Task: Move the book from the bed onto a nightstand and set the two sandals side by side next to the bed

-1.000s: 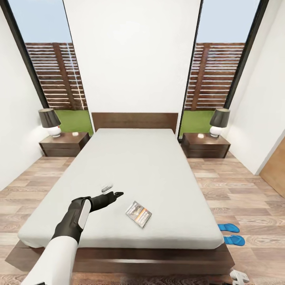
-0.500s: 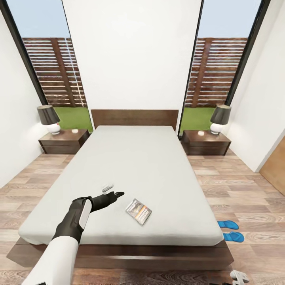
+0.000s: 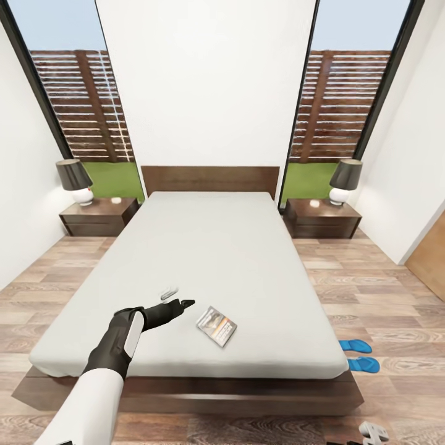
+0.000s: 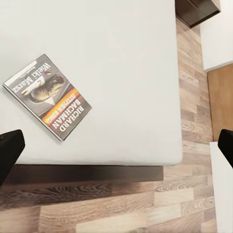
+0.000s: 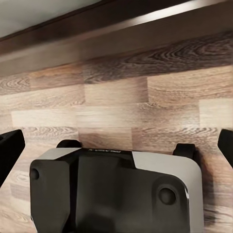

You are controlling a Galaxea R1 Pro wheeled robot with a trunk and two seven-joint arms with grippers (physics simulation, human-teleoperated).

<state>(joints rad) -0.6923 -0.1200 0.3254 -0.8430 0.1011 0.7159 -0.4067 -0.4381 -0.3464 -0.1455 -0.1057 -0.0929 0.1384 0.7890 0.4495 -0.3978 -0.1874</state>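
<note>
Over the last second the whole head view has slid: the bed (image 3: 210, 247) sits a little higher in my picture and the far wall looms larger, so I read that as my head or trunk shifting, not the furniture moving. My left gripper (image 3: 175, 299) holds the same spot over the mattress, jaws spread wide, nothing between them, just beside the book (image 3: 217, 326), which lies flat near the foot edge of the bed and is untouched. In the left wrist view the book (image 4: 48, 96) lies off toward one fingertip rather than between the two. My right gripper (image 5: 116, 143) hangs low over the floor, open and empty. The two sandals (image 3: 358, 355) lie together on the floor (image 3: 383, 296) beside the bed's foot corner. Nothing is done yet; I judge the reach for the book comes next.
</note>
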